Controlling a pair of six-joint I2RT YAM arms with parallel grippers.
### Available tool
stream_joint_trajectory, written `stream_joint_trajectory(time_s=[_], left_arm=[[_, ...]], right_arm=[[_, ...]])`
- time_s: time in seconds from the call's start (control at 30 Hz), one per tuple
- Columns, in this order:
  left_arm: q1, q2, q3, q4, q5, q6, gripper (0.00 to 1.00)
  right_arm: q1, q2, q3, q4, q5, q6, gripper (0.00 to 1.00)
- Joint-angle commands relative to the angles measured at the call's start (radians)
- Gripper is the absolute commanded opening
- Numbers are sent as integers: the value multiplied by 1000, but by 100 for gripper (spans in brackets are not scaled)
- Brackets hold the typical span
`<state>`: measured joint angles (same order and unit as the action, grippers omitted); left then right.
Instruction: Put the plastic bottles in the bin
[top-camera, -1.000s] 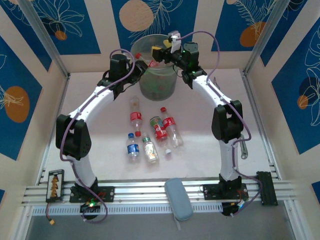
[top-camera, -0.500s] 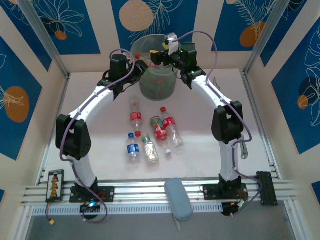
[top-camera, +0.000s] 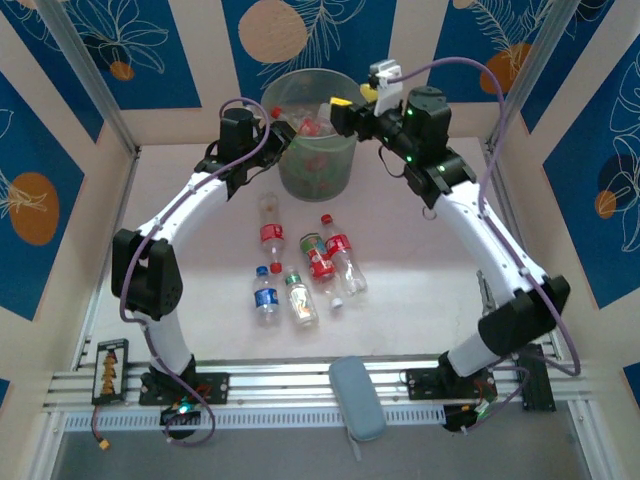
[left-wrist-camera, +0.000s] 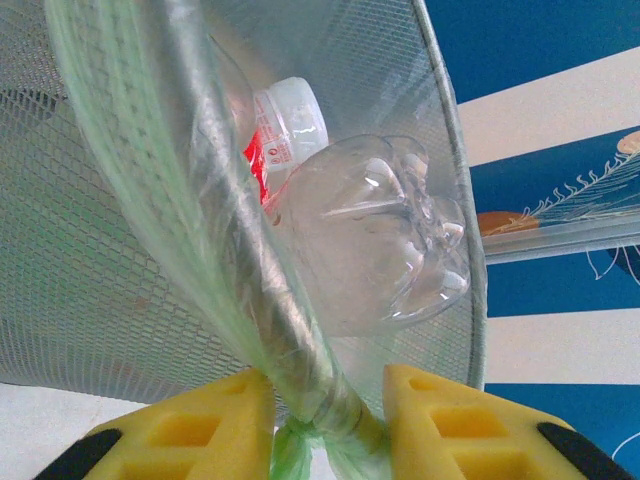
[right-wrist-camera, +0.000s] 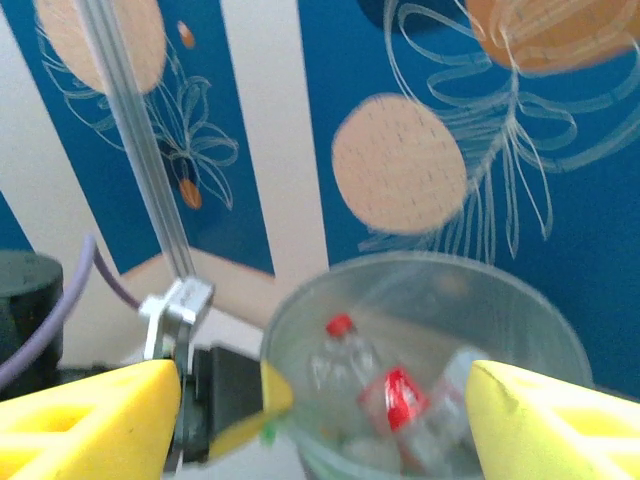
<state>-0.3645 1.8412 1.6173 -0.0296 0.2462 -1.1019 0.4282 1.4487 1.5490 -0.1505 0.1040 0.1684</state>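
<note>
Beside the translucent grey-green plastic bin (top-camera: 316, 150) gripped by the left hand (left-wrist-camera: 327, 392), the right hand (right-wrist-camera: 322, 395) is spread empty; clear plastic bottles (top-camera: 268, 228) seem next to be fetched.

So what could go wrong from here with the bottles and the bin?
One: the left claw grips the rim of the bin; if that arm shifts, the bin could tip and spill the bottles inside. Two: the right claw, open, hangs near the rim and might knock it when swinging away. Three: the loose bottles on the table lie bunched, so grabbing one may roll its neighbours.
</note>
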Motion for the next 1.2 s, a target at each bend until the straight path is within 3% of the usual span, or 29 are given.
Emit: stream_joint_trajectory(time_s=[0.0, 0.2, 0.37, 0.77, 1.17], left_arm=[[-5, 39, 9, -43, 11, 19, 34], [-6, 35, 7, -49, 10, 27, 34], [-5, 27, -5, -39, 6, 25, 34], [-6, 15, -12, -39, 10, 30, 34], [-6, 11, -22, -32, 9, 25, 34]], right_arm=[[10, -36, -128, -218, 74, 103, 73], [42, -56, -257, -379, 84, 160, 70], [65, 36, -274, -446, 101, 193, 67], [102, 288, -294, -367, 47, 238, 68], [113, 441, -303, -305, 44, 275, 70]])
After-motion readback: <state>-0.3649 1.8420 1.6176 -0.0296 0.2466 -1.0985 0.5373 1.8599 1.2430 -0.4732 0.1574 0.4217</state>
